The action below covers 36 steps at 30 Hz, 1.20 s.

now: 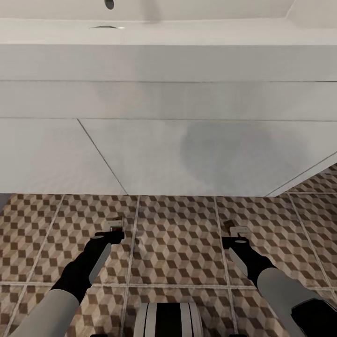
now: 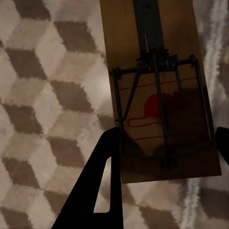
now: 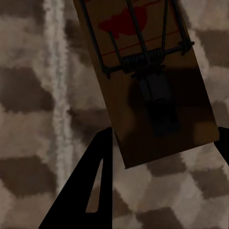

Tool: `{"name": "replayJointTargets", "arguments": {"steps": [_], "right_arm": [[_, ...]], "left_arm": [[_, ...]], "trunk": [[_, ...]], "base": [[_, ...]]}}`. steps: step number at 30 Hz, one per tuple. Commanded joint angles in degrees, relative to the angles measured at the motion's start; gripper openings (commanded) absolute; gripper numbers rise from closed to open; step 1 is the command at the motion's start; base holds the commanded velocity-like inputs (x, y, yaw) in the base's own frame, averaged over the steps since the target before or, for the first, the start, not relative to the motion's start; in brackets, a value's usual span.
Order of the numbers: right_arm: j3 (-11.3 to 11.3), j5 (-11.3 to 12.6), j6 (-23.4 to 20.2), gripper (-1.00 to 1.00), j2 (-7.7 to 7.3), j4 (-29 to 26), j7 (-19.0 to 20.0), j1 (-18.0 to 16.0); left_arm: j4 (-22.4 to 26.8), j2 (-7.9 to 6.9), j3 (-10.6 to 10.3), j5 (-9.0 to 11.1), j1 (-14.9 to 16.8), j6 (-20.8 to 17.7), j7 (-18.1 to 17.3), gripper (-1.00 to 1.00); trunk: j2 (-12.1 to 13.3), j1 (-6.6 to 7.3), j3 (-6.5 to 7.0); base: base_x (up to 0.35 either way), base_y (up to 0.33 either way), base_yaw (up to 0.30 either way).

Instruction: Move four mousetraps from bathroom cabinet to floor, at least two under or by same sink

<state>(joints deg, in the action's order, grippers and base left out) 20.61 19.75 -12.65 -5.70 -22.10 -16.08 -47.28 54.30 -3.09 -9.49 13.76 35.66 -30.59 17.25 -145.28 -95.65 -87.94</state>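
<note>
Now I hold one mousetrap (image 2: 162, 95) in the left gripper (image 1: 114, 228) and another mousetrap (image 3: 143, 81) in the right gripper (image 1: 232, 229), jaws clamped, low over the bathroom floor (image 1: 178, 243) before the sink (image 1: 168, 140); next, I judge, lower and release.

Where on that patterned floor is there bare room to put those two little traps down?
Bare tiled floor lies open between the two arms, in front of the white drawer unit, and out toward both sides. Room is tightest right at the left gripper and right gripper, each with a mousetrap between its jaws.
</note>
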Motion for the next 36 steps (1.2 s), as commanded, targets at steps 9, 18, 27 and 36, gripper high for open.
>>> {"name": "replayJointTargets", "arguments": {"steps": [9,18,27,36], "right_arm": [[0.5,0.5,-0.4,-1.00,0.07,-0.1,-0.4,0.0],[0.5,0.5,-0.4,-1.00,0.08,-0.1,-0.4,0.0],[0.5,0.5,-0.4,-1.00,0.08,-0.1,-0.4,0.0],[0.5,0.5,-0.4,-1.00,0.13,-0.1,-0.4,0.0]], "left_arm": [[3.2,-0.10,0.0,0.5,0.0,-0.2,0.6,-1.00],[4.1,-0.06,-0.2,0.2,0.0,-0.3,0.7,-1.00],[4.1,0.27,-0.1,0.2,0.0,-0.4,0.7,-1.00],[4.0,0.32,0.0,0.2,0.0,-0.6,0.7,-1.00]], "trunk": [[0.0,0.01,-0.04],[0.0,0.01,-0.04],[0.0,0.01,-0.04],[-0.1,-0.09,-0.92]], "base": [[0.000,0.000,0.000],[0.000,0.000,0.000],[0.000,0.000,0.000],[0.000,0.000,0.000]]}}
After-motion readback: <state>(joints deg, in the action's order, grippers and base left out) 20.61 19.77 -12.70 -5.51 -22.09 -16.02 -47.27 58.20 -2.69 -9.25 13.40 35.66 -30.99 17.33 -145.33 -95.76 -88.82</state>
